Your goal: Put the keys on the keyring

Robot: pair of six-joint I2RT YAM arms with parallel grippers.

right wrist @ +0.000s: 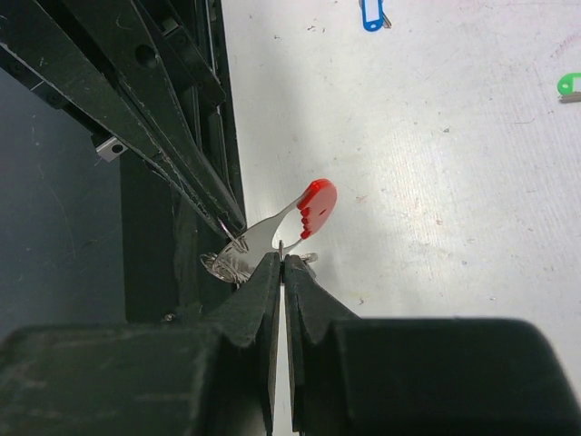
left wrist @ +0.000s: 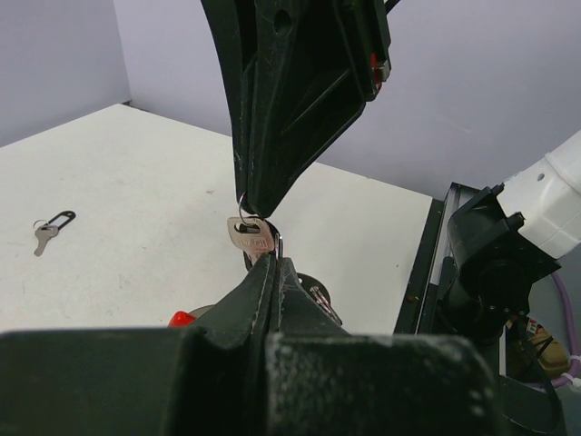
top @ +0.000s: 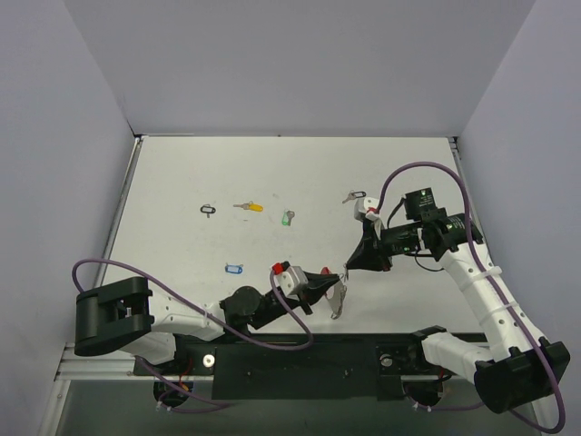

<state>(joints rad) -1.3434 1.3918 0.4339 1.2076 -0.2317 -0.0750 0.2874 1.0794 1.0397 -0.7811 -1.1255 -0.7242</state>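
The left gripper (left wrist: 272, 265) has its jaws pressed together, pinching a thin wire loop of the keyring (right wrist: 307, 207), a curved silver metal band with a red plastic tip. The right gripper (right wrist: 283, 263) is also clamped tight on the thin wire ring of a small key, and the red tip juts out just beyond these jaws, over the white table (right wrist: 436, 182). The small flat silver key (left wrist: 250, 234) sits between the two sets of tips. A blue-tagged key (right wrist: 370, 14) and a green-tagged key (right wrist: 570, 84) lie well beyond the right jaws.
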